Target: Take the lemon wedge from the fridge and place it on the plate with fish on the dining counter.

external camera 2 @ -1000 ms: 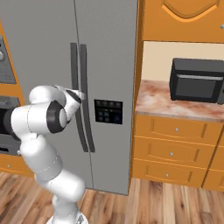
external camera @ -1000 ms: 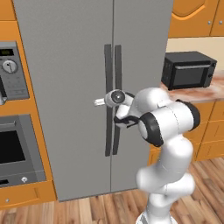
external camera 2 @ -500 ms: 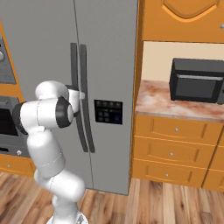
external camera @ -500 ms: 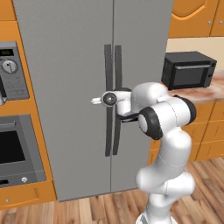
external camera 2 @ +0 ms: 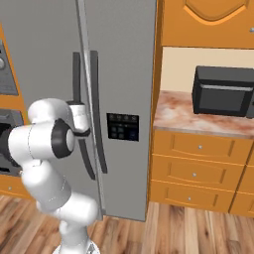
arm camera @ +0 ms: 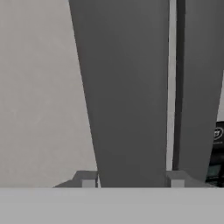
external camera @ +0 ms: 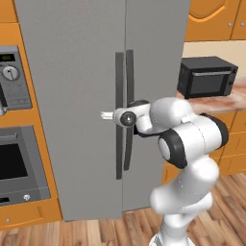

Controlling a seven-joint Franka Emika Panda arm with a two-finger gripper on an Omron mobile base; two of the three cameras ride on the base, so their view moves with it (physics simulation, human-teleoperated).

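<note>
— Well, what do we have around us, going from the left?

— At the far left we see a grey wall oven set into orange cabinetry, with a control panel and a round dial above it. Next comes the fridge, tall and matte grey, the left door slightly ajar and the right one shut, its two long dark handles side by side at the middle seam. The floor below is reddish wood planks.

— And to the right of that?

— Orange drawers with small pale knobs carry a pinkish marbled surface, and on it stands a black microwave, under an orange upper cabinet with an arched panel. The wall behind the microwave is cream.

— Any writing we can read?

— The right fridge door has a dark dispenser panel with small pale marks, too small for us to read. In the hand view a scrap of pale lettering shows at the far right edge, blurred, so we leave it.

— Where is our pincer?

— Our pincer is at the handles, about mid-height. In the hand view the left handle stands between the two fingertips, one on either side, close against it. We cannot tell whether they already press on it.

— And the lemon wedge?

— With the left door only just ajar, we can say nothing of what lies inside.
</note>
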